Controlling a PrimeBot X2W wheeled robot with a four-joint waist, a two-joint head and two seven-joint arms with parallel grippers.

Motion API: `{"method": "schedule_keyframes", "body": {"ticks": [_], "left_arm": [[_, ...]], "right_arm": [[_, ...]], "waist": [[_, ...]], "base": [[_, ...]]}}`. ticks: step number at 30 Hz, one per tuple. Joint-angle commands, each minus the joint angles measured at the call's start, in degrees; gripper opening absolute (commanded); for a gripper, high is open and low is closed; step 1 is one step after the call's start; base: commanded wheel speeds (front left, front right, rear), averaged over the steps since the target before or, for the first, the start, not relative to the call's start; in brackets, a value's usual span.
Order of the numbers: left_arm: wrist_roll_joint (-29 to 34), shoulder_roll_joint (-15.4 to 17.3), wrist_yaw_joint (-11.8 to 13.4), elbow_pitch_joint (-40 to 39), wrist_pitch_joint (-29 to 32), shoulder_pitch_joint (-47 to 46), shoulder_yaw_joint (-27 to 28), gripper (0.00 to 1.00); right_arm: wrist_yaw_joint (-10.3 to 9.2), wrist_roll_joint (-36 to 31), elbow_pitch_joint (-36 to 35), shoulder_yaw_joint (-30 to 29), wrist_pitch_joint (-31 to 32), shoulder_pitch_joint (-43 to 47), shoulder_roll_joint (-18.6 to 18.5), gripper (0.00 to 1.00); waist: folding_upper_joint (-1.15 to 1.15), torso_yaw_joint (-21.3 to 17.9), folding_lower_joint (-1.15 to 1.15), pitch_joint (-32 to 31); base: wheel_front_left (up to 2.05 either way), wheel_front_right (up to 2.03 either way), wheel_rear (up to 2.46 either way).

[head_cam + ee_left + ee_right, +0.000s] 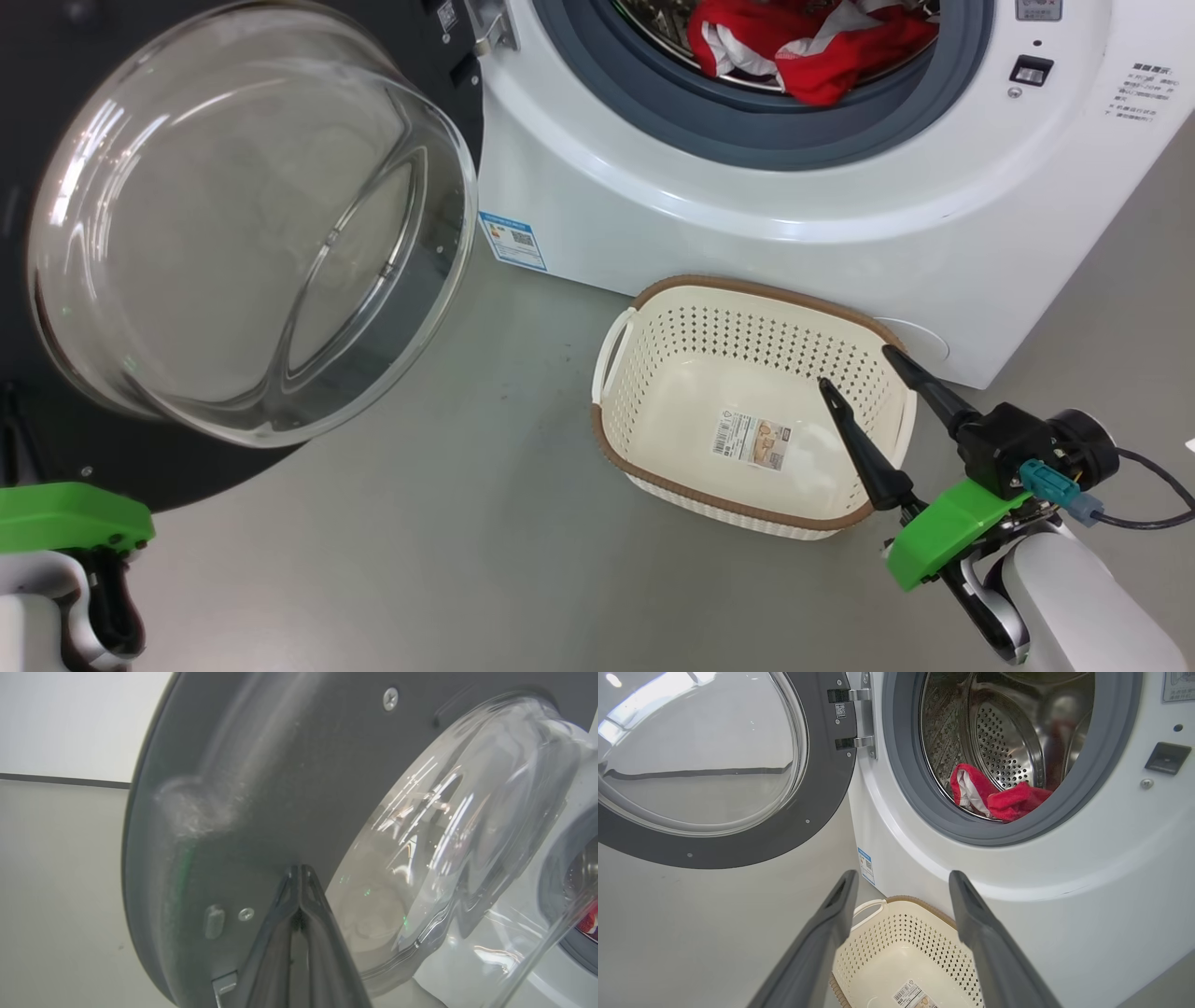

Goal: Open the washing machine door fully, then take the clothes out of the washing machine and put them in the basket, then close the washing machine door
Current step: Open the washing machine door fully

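The washing machine door [252,224] stands swung out to the left, its glass bowl facing me. The white washing machine [747,205] shows red and white clothes [812,47] lying at the drum's front lip, also seen as clothes [999,798] inside the steel drum. The cream basket [738,285] sits on the floor before the machine, holding nothing but its paper label. My right gripper [854,367] hangs open over the basket's right side, nothing between its fingers. My left gripper [299,870] is shut, its tips at the door's dark inner rim [261,788]; I cannot tell if they touch it.
Grey floor [448,541] lies between door and basket. The door hinge [859,718] is at the opening's left, a latch socket [1167,757] at its right. A black cable [1158,504] trails from my right wrist. The basket [896,900] lies well below my right fingers.
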Motion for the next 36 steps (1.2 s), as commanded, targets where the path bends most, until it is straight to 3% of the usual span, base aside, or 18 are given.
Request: {"method": "schedule_keyframes", "body": {"ticks": [1, 10, 12, 13, 14, 15, 16, 24, 36], "left_arm": [[0.8, 3.4, -0.2, -0.7, -0.7, -2.0, 2.8, 0.0], [3.5, 2.3, -1.8, -1.8, -0.7, -1.7, 6.5, 0.0], [3.5, 1.8, -3.1, -2.1, -0.7, -1.4, 6.5, 0.0], [3.3, 1.6, -3.7, -2.4, -0.7, -1.2, 6.6, 0.23], [3.7, 1.4, -4.7, -3.9, -0.7, -0.7, 6.6, 0.64], [4.0, 1.3, -4.9, -4.9, -0.7, -0.5, 6.6, 0.75], [4.5, 1.2, -5.1, -6.0, -0.7, -0.1, 6.5, 1.0], [7.3, 1.1, -4.7, -17.2, 0.2, 3.3, 4.0, 1.0], [7.7, -1.0, -7.0, -33.1, 5.5, 7.3, -2.5, 1.0]], "right_arm": [[0.28, 0.4, -1.2, 0.9, -0.5, -1.3, 0.0, 1.0], [0.28, 0.6, -0.8, 0.8, -0.5, -1.0, 0.9, 1.0], [0.28, 0.7, -0.8, 0.7, -0.5, -1.0, 1.1, 1.0], [0.28, 0.7, -0.7, 0.7, -0.5, -1.0, 1.2, 1.0], [0.28, 0.8, -0.8, 0.7, -0.5, -1.1, 1.5, 1.0], [0.28, 0.8, -0.8, 0.6, -0.5, -1.0, 1.7, 1.0], [0.28, 0.8, -0.9, 0.5, -0.5, -1.0, 1.8, 1.0], [0.28, 0.7, -1.7, -1.1, -0.5, -0.2, 3.1, 1.0], [0.28, -0.3, -4.5, -3.8, -0.5, 1.5, 5.0, 1.0]], "waist": [[0.0, 0.0, 0.0, 0.0], [0.0, -0.4, 0.0, -0.9], [0.0, -0.6, 0.0, -1.2], [0.0, -0.8, 0.0, -1.3], [0.0, -1.2, 0.0, -1.5], [0.0, -1.4, 0.0, -1.6], [0.0, -1.7, 0.0, -1.8], [0.0, -4.7, 0.0, -3.6], [0.0, -10.8, 0.0, -6.0]], "base": [[0.0, 0.0, 0.0], [0.0, 0.0, 0.0], [0.0, 0.0, 0.0], [0.0, 0.0, 0.0], [0.0, 0.0, 0.0], [0.0, 0.0, 0.0], [0.0, 0.0, 0.0], [0.0, 0.0, 0.0], [0.0, 0.0, 0.0]]}}
